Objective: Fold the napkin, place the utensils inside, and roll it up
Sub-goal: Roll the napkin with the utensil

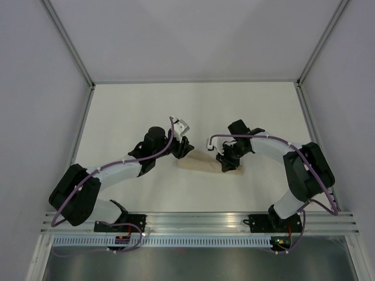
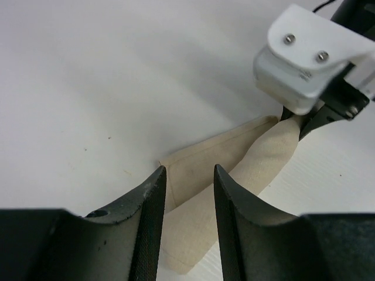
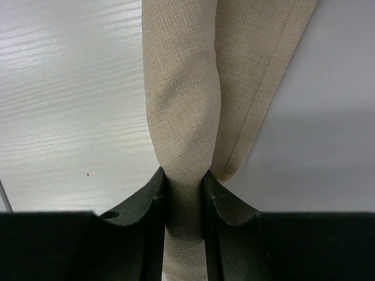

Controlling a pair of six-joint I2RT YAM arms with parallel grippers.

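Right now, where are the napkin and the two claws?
napkin (image 3: 181, 111): right wrist view, rolled middle.
right claw (image 3: 183, 175): right wrist view, between its fingertips.
left claw (image 2: 188, 171): left wrist view, between its fingertips.

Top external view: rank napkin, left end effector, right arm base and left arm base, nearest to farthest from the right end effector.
1. napkin, pinched in the right end effector.
2. left end effector, at the napkin's left end.
3. right arm base, near edge, right side.
4. left arm base, near edge, left side.
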